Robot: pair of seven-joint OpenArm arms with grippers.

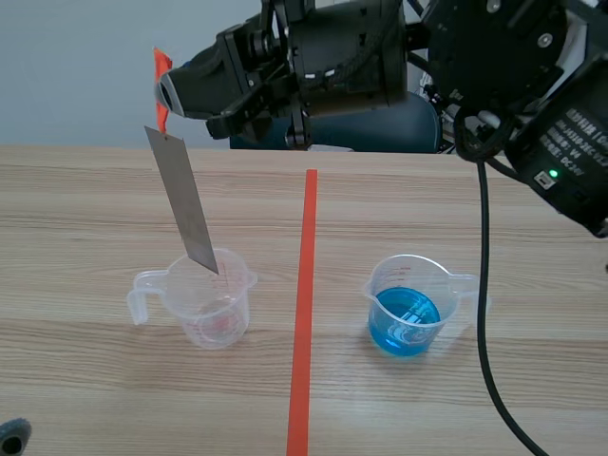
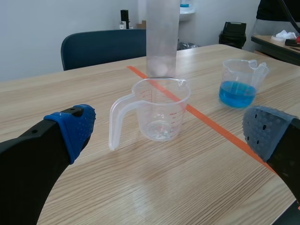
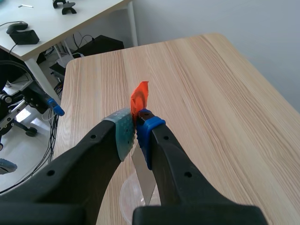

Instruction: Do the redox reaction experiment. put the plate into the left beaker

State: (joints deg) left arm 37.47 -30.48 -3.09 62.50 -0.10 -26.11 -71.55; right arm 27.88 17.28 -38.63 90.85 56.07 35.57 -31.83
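A long grey metal plate [image 1: 185, 204] with an orange tag hangs tilted from my right gripper [image 1: 163, 95], which is shut on the tag. The right arm reaches across from the right, high over the table. The plate's lower corner sits at the mouth of the clear left beaker [image 1: 204, 304]. In the right wrist view the right gripper [image 3: 136, 129] pinches the orange tag [image 3: 139, 97] just above the plate. My left gripper [image 2: 168, 133] stands open low at the table, with the beaker [image 2: 159, 110] ahead between its fingers and the plate [image 2: 161, 37] above it.
A second clear beaker [image 1: 408, 304] holding blue liquid stands right of the orange tape line [image 1: 304, 313]. The right arm's black cable [image 1: 483, 313] hangs close beside it. A blue chair [image 2: 103, 47] stands beyond the table's far edge.
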